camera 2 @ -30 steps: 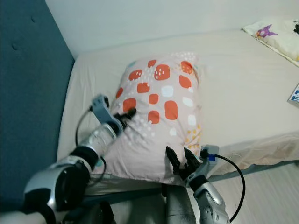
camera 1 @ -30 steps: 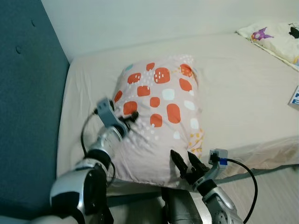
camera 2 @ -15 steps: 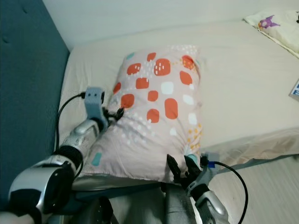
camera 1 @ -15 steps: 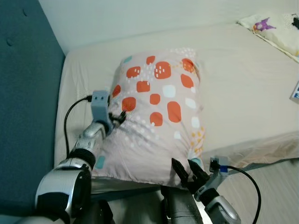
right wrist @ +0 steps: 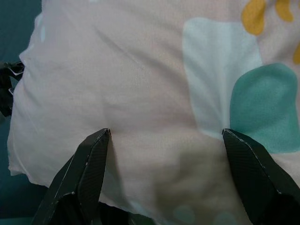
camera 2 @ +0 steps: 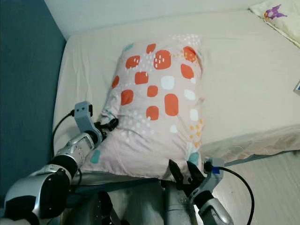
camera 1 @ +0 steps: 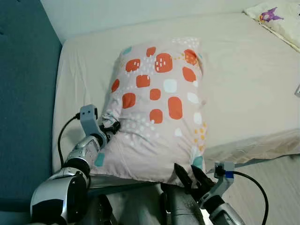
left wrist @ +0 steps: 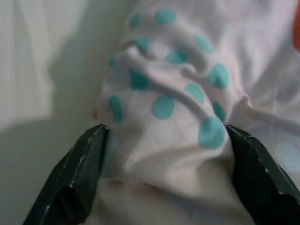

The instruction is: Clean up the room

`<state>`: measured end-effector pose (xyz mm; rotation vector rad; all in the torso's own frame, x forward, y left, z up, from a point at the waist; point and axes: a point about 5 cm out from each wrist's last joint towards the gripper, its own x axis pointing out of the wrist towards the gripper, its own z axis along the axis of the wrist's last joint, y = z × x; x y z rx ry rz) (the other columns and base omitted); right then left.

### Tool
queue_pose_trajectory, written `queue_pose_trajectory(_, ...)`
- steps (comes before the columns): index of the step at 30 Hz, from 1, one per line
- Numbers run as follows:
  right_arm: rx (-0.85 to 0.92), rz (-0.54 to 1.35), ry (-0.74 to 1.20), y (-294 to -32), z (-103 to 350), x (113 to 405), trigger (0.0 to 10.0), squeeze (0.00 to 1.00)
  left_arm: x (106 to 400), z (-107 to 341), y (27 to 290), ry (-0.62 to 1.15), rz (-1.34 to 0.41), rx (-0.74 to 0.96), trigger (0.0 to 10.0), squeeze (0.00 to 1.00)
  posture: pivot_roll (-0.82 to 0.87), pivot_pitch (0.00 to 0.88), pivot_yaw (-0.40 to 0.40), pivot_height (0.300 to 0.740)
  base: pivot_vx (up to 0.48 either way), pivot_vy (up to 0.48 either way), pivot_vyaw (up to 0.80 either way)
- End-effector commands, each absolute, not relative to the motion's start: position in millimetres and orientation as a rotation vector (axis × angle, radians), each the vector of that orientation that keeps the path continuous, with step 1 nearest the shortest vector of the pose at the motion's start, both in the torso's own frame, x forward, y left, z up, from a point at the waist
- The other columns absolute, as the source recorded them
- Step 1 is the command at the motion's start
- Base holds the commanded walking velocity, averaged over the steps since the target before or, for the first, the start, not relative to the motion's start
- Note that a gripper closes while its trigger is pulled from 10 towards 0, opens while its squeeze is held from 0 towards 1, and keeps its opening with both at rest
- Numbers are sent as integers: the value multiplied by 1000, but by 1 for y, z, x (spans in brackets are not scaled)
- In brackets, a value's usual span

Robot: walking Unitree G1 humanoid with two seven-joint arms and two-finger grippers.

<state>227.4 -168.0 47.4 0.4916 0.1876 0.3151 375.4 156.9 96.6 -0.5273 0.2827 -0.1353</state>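
Note:
A big pale pink pillow [camera 1: 159, 103] with orange, white and teal patches lies on the cream-sheeted bed [camera 1: 243, 84], reaching to its near edge. My left gripper [camera 1: 112, 125] is at the pillow's left edge, open, and a bunched fold of teal-dotted fabric [left wrist: 164, 108] sits between its spread fingers [left wrist: 79, 178]. My right gripper [camera 1: 191, 174] is open at the pillow's near edge, low by the side of the bed. In the right wrist view the pillow cover [right wrist: 140, 93] lies right in front of its two fingers [right wrist: 89, 173].
A dark blue padded headboard [camera 1: 23, 93] runs along the left of the bed. A second pillow [camera 1: 276, 16] with a purple cartoon print lies at the far right. A light wall [camera 1: 140, 11] stands behind the bed, and pale floor [camera 1: 281, 173] shows at lower right.
My left gripper has drawn back from the top of the pillow to its left edge, nearer to me. The right gripper stays at the near edge. The camera has shifted slightly.

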Motion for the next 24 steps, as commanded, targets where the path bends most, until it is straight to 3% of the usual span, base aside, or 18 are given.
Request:
queue_pose_trajectory(1,514,304,246,-166,38,220,10000,0,360,69,147,391,-138,-642,10000,1000,-313,393,37,580,0,0,0)
queue_pose_trajectory(4,510,299,245,-167,43,221,10000,0,351,66,108,389,-340,-987,10000,1000,-313,392,37,580,0,0,0)
queue_pose_trajectory(9,506,296,249,-169,44,222,10000,0,338,65,74,392,-551,-1145,10000,1000,-314,382,33,580,0,0,0)
queue_pose_trajectory(13,501,293,248,-171,45,223,10000,0,332,65,61,392,-617,-1196,10000,1000,-313,371,38,580,0,0,0)
queue_pose_trajectory(14,499,290,246,-172,46,223,10000,0,330,65,55,389,-641,-1204,4588,1000,-311,367,39,580,0,0,0)
queue_pose_trajectory(15,498,288,246,-173,46,224,10000,0,329,65,52,387,-657,-1207,4588,1000,-308,362,41,580,0,0,0)
queue_pose_trajectory(16,497,286,246,-173,46,225,10000,0,328,65,49,384,-665,-1212,0,1000,-305,355,46,580,0,0,0)
queue_pose_trajectory(22,495,284,244,-173,46,228,10000,0,330,69,46,363,-678,-1226,0,1000,-293,339,54,580,0,0,0)
queue_pose_trajectory(23,494,284,242,-172,46,230,10000,0,333,74,45,345,-678,-1220,0,725,-290,335,54,580,0,0,0)
queue_pose_trajectory(24,494,284,242,-172,46,230,10000,0,333,74,45,345,-678,-1220,0,725,-290,335,54,580,0,0,0)
